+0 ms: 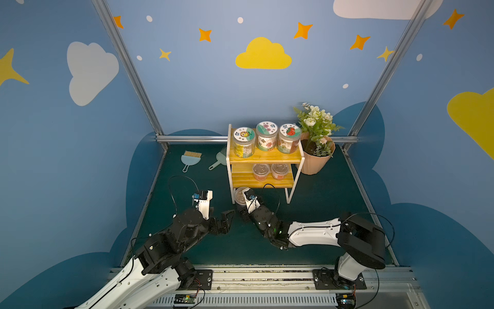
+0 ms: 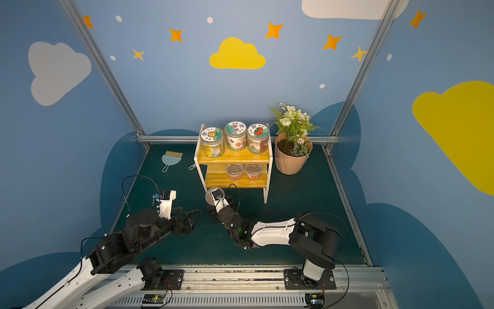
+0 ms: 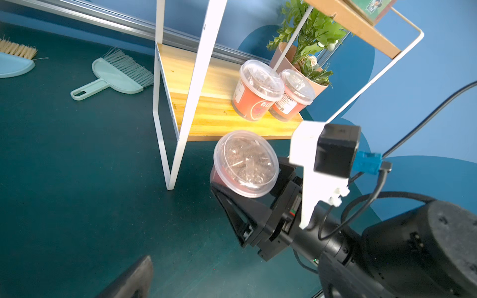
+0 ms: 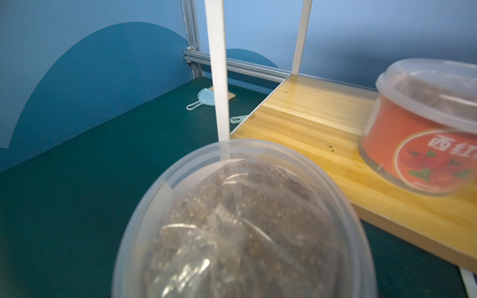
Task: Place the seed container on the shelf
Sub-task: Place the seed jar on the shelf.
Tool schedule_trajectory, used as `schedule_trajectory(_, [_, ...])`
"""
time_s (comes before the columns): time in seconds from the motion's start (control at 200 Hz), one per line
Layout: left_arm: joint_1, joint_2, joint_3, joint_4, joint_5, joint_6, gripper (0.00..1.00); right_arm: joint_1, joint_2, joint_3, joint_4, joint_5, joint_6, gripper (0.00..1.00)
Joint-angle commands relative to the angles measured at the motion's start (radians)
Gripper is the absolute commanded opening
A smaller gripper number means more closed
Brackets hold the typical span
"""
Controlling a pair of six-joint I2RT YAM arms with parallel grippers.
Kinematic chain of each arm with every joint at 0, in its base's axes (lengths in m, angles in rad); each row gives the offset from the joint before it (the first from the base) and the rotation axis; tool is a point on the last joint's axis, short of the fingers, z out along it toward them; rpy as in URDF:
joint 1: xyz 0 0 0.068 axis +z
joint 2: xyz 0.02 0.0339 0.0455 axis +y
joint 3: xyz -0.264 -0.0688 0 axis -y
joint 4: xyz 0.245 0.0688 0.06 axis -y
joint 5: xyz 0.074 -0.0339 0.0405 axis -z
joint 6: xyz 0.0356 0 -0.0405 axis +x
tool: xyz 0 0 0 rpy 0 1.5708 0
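The right claw (image 3: 249,178) is clamped on the seed container (image 3: 246,163), a clear-lidded cup of brown seed with a reddish body, 1 finger on each side. The cup is tilted and sits just in front of the lower board's front edge, beside the front left leg of the shelf (image 1: 264,160), not yet on the board. In the right wrist view its lid (image 4: 242,227) fills the foreground, with bare yellow board just beyond.

The left claw (image 1: 220,214) is spread wide with nothing in it, above the green worktop (image 1: 187,240), left of the right arm and apart from the shelf.

2 red seed cups (image 1: 261,171) stand side by side on the lower board's right part. 3 labelled jars (image 1: 266,136) stand in a row on the top board. A potted plant (image 1: 315,160) stands just right of the shelf, and a small brush (image 1: 190,159) and a dustpan brush (image 3: 113,77) lie to its left.
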Motion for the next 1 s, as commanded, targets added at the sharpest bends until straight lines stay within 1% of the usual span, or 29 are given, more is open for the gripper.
schedule_trajectory(0.0, [-0.002, -0.007, 0.009, -0.018, -0.005, 0.017, 1.00, -0.020, -0.018, 0.057, -0.023, -0.004, -0.015, 0.56])
schedule_trajectory(0.26, [-0.002, -0.010, -0.013, 0.030, -0.040, 0.015, 1.00, -0.062, 0.002, 0.139, -0.065, -0.018, -0.013, 0.56])
schedule_trajectory(0.556, [-0.001, 0.031, -0.009, 0.072, -0.020, 0.035, 1.00, -0.108, 0.062, 0.211, -0.078, -0.016, 0.039, 0.56])
schedule_trajectory(0.996, [0.010, 0.035, -0.022, 0.095, -0.008, 0.032, 1.00, -0.143, 0.178, 0.303, -0.062, 0.028, 0.092, 0.56])
